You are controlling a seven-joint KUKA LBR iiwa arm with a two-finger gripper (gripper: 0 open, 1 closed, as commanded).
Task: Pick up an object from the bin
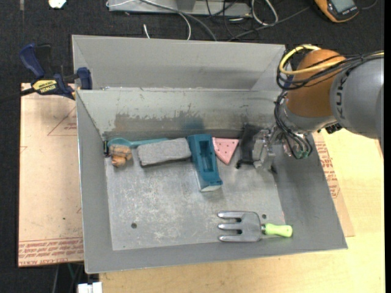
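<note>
Pink wedge [226, 149], dotted, lies at the back of the bin [171, 231], just beside the teal block [204, 160] and nearest my tool [259, 150]. Whether the tool is apart or together, I can't tell. It looks light and spongy, I'd guess, so I'd pinch across its broad middle, not the thin tip.

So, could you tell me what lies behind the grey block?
A thin teal handle runs along behind the grey block; its right end is hidden by the block.
</note>
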